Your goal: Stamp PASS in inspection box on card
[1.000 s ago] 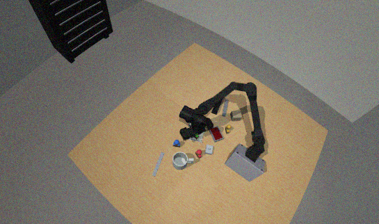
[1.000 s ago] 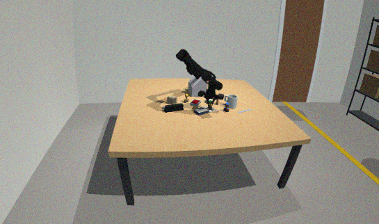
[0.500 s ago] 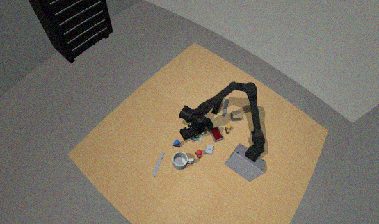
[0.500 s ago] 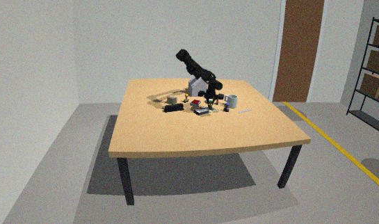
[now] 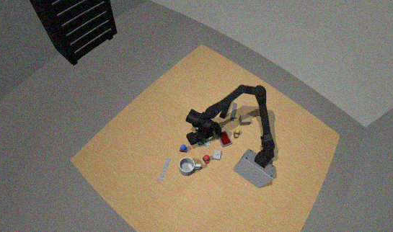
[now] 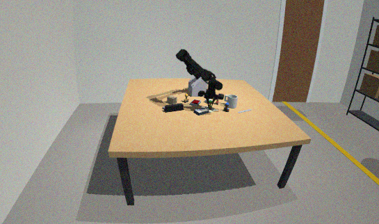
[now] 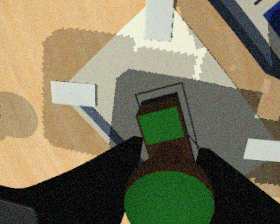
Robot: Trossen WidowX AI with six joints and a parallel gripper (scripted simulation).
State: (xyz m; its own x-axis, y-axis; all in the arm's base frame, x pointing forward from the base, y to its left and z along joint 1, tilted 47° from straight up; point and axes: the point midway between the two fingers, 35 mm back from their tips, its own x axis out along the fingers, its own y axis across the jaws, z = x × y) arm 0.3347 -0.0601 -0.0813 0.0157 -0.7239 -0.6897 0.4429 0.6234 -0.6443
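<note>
My gripper (image 7: pixel 169 152) (image 5: pixel 202 138) (image 6: pixel 210 103) is shut on the PASS stamp (image 7: pixel 169 207), which has a round green knob and a brown body. It holds the stamp upright over the white card (image 7: pixel 118 63) (image 5: pixel 208 145), which is taped down at its corners. The stamp's lower end sits within the thin outline of the inspection box (image 7: pixel 160 88). I cannot tell whether it touches the card. The red ink pad (image 5: pixel 225 138) (image 6: pixel 195 102) lies just to the right of the gripper in the top view.
A blue stamp (image 5: pixel 183 148), a red stamp (image 5: pixel 206 158) and a yellow stamp (image 5: pixel 236 133) stand nearby. A mug (image 5: pixel 186 166) (image 6: pixel 231 101), a grey strip (image 5: pixel 164 170), a small grey box (image 5: pixel 216 155), a dark-framed panel (image 7: pixel 257 3) and a black block (image 6: pixel 173 108) surround the card.
</note>
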